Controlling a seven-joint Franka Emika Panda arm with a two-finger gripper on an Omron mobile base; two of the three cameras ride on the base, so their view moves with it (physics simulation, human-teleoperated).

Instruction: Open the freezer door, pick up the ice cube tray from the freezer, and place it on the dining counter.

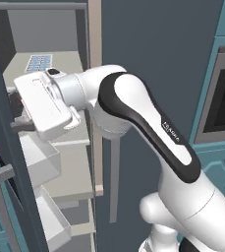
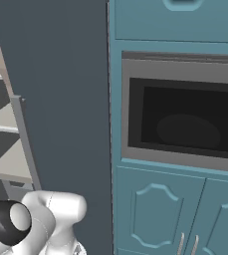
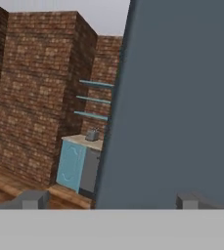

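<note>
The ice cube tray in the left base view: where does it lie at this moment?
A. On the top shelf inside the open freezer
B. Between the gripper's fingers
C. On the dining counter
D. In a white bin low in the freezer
A: the ice cube tray lies flat on the top light grey shelf of the freezer, above the robot's hand.

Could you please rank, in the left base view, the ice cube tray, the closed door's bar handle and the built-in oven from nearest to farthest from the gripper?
1. Ice cube tray, on the shelf just above the gripper.
2. Bar handle, lower right.
3. Built-in oven, far right.
</note>
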